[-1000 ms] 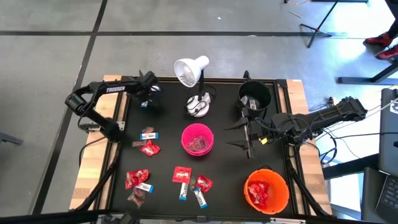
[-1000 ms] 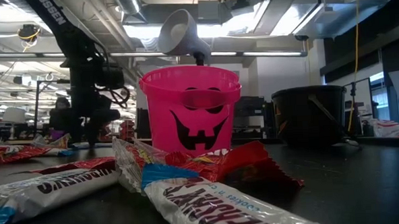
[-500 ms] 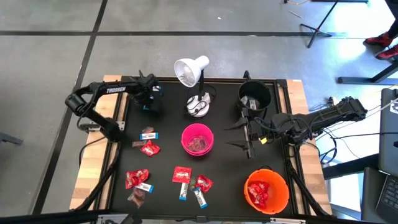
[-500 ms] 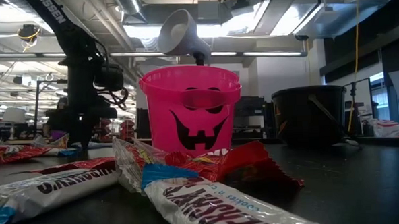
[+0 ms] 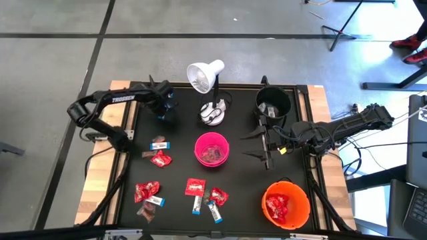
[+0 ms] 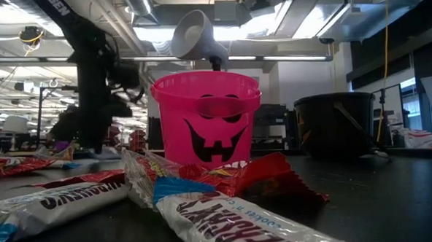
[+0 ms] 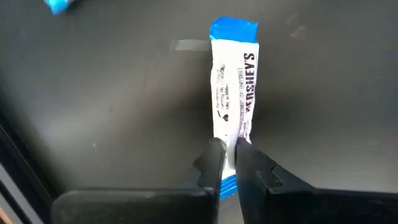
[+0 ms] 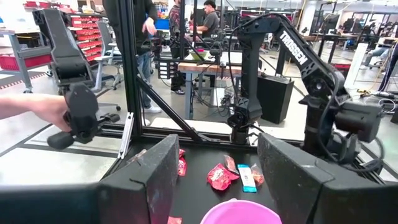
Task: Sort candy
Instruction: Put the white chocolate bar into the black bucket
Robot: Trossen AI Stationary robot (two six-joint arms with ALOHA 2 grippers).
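The left gripper pinches the near end of a white-and-blue bar, its fingers pressed together on the wrapper, above the black table. In the high view this gripper sits at about 10 o'clock on the tabletop, just beside the white desk lamp.

Below it, toward 9 o'clock, a small dark sweet and a red packet lie close together. At about 7 o'clock a cluster of red packets, a white-and-blue bar and a dark brown sweet lies near the front edge. Toward 6 o'clock are another red packet and two slim bars beside a smaller red one.

The pink bucket, a jack-o'-lantern face on its side in the low view, stands at the table's centre with dark sweets inside.

At 1 o'clock stands the black bucket. The right gripper hovers at 3 o'clock between the pink bucket and the table's right edge, its fingers spread wide and holding nothing.

At 5 o'clock the orange bucket holds red packets.
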